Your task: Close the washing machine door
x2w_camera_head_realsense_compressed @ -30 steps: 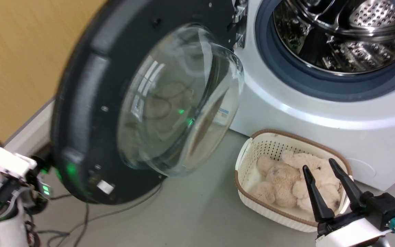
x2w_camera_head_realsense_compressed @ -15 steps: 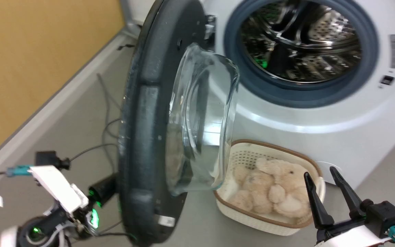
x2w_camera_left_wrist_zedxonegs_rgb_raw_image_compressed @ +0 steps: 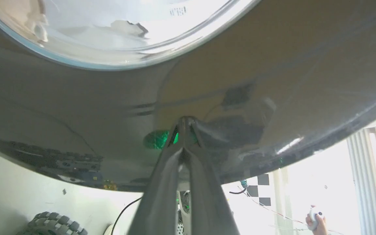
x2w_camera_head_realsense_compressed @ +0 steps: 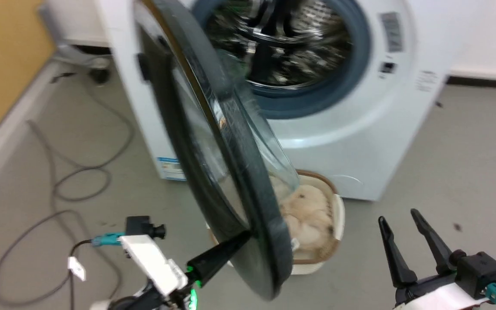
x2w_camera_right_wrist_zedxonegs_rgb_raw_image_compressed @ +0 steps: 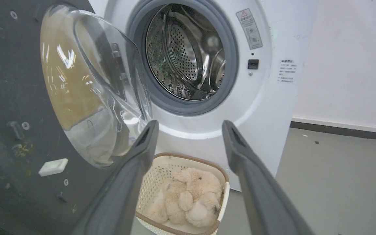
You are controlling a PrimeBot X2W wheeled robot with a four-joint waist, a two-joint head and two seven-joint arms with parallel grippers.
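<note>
**Door half open, edge-on**

The washing machine door point(x2w_camera_head_realsense_compressed: 252, 206) stands upright against the tips of our left gripper point(x2w_camera_head_realsense_compressed: 243, 236), whose fingers are pressed together on its glossy outside. Its glass bowl is turned toward the washing machine point(x2w_camera_head_realsense_compressed: 360, 129). Our right gripper point(x2w_camera_head_realsense_compressed: 397, 215) is spread and empty, well to the door's right. The door hides part of the basket point(x2w_camera_head_realsense_compressed: 317, 267) — and the drum point(x2w_camera_head_realsense_compressed: 282, 43) is blurred in the head view.

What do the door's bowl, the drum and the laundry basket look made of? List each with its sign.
Door bowl: clear glass, it seems; transparent, sharp reflections.
Drum: polished steel, probably; mirror-bright, perforated.
Laundry basket: likely matte white plastic, moulded holes, brown rim.
</note>
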